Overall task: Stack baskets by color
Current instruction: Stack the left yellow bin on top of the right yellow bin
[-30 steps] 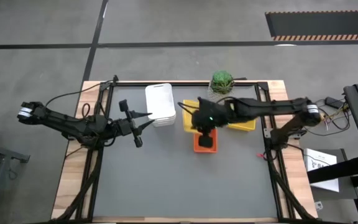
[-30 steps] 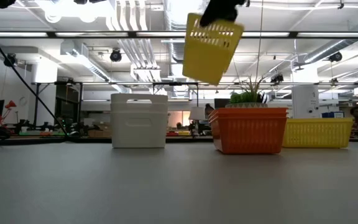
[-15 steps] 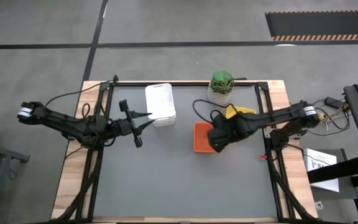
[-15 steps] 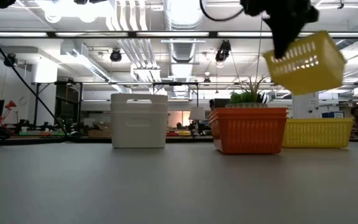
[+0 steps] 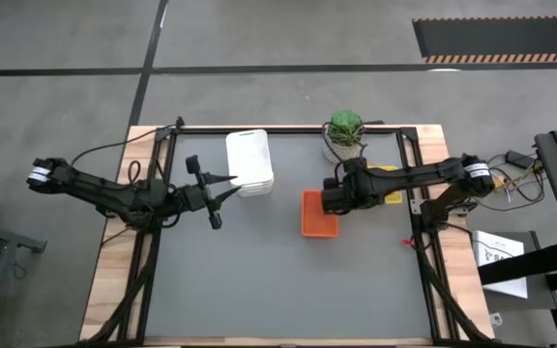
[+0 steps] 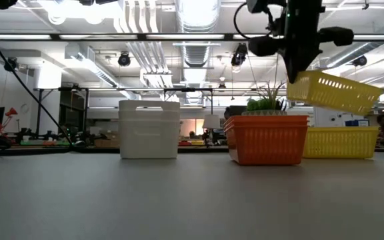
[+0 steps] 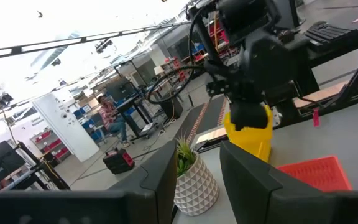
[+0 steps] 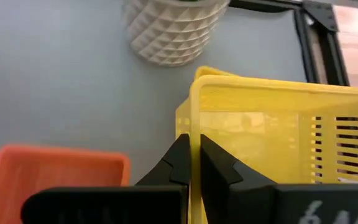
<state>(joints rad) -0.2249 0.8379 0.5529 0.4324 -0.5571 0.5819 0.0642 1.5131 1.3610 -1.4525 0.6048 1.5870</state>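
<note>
The right hand [image 8: 190,163], pinched shut on a yellow basket's [image 6: 332,91] wall, must lower it level into the yellow stack [image 6: 342,143] at three o'clock of the orange baskets [image 6: 267,139].

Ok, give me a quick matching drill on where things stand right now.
Things:
1. white stack
2. orange stack
3. carried yellow basket
4. plant

States:
A. in the air, tilted, held in the right gripper
B. on the table, nearest the open left gripper
C. on the table's far edge
D. on the table, mid-table

Pairs: 1-B, 2-D, 3-A, 4-C
</note>
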